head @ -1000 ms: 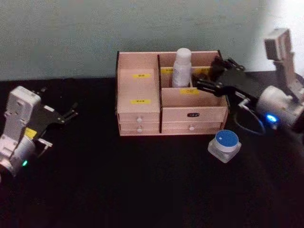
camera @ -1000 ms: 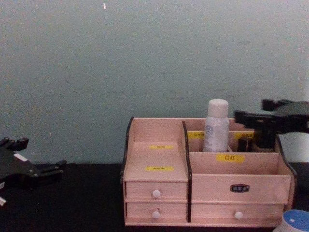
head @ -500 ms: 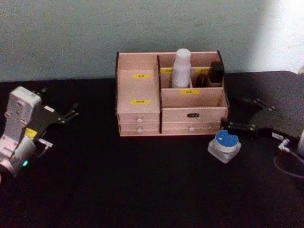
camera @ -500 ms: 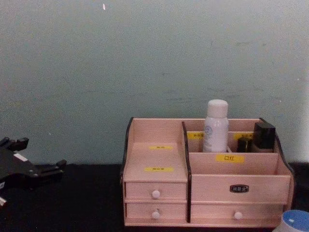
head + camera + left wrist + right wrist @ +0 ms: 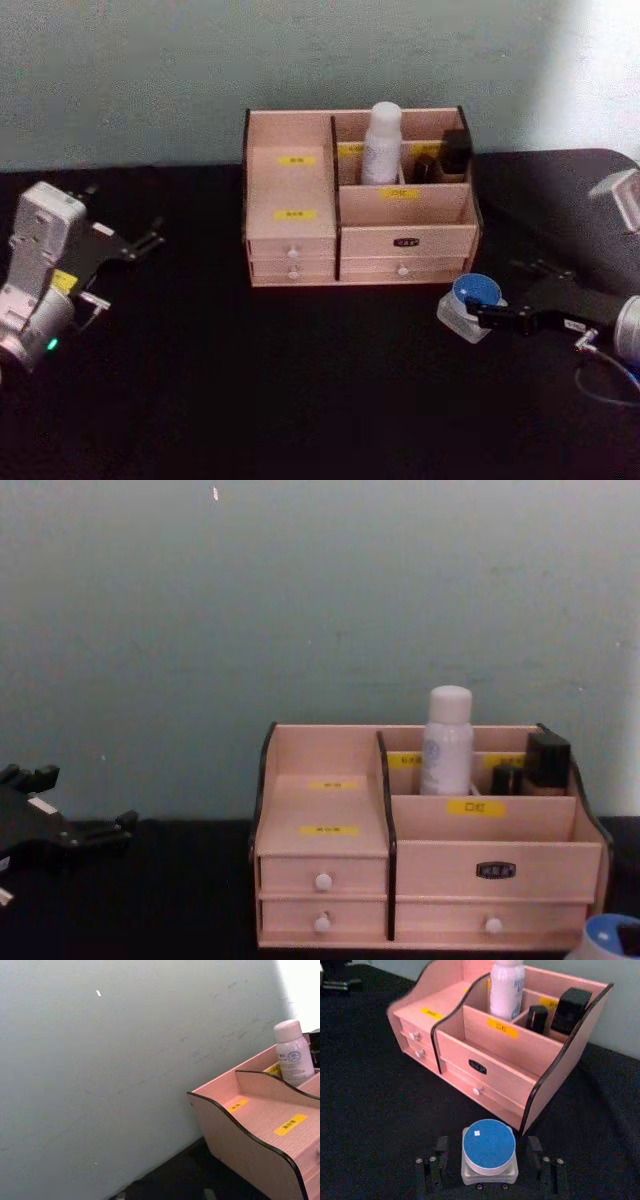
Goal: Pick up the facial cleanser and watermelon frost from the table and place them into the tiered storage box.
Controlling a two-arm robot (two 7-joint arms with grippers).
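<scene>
Now: right tool (image 5: 489,1159) is low over the black desk (image 5: 300,390), off the front right corner of the tiered storage box (image 5: 292,236). Its two fingers (image 5: 434,1164) are spread wide, one on each side of the blue-lidded jar (image 5: 488,1146). In the right wrist view there is a gap between each finger and the jar, so nothing is gripped.

The jar stands upright on the desk, pale squarish body with a round blue lid. It is near the box's front right corner but not touching it.

The box sits mid-desk, back close to the grey-green wall (image 5: 300,600), all three drawers closed.
- Rear middle compartment: white bottle (image 5: 381,140), upright, cap above the box rim.
- Rear right compartment: black boxy item (image 5: 457,152), with a smaller dark tube (image 5: 425,168) just beside it. I cannot tell whether the two touch.
- Front right trough and left stepped tiers hold nothing that I can see.

Left tool (image 5: 128,222) hangs over the desk's left side, well apart from the box, fingers apart and holding nothing.
</scene>
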